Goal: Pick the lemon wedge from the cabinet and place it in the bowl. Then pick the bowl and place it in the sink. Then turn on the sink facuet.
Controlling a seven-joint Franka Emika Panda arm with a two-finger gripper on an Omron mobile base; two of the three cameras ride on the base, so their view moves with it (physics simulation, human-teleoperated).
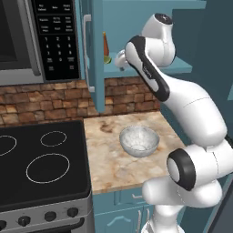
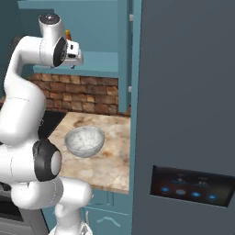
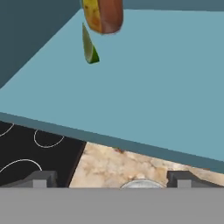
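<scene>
The lemon wedge point(image 3: 89, 46) is a small yellow-green piece standing on the teal cabinet shelf point(image 3: 153, 87), just beside the base of an orange carrot-like object point(image 3: 105, 15). In the left base view the wedge point(image 1: 107, 59) sits at the shelf's left end. My gripper point(image 3: 111, 181) is open and empty, hovering at the shelf's front edge, short of the wedge. It is seen at the shelf front in both base views point(image 1: 121, 60) point(image 2: 73, 58). The speckled bowl point(image 1: 139, 140) point(image 2: 85, 140) rests upright on the counter below. The sink and faucet are out of view.
The open cabinet door point(image 1: 94, 54) with its pale bar handle point(image 1: 86, 41) hangs left of the shelf. A black stove point(image 1: 41, 159) and a microwave point(image 1: 27, 36) are at left. A tall grey fridge point(image 2: 188, 114) walls the right side. The marble counter point(image 1: 109, 159) holds the bowl.
</scene>
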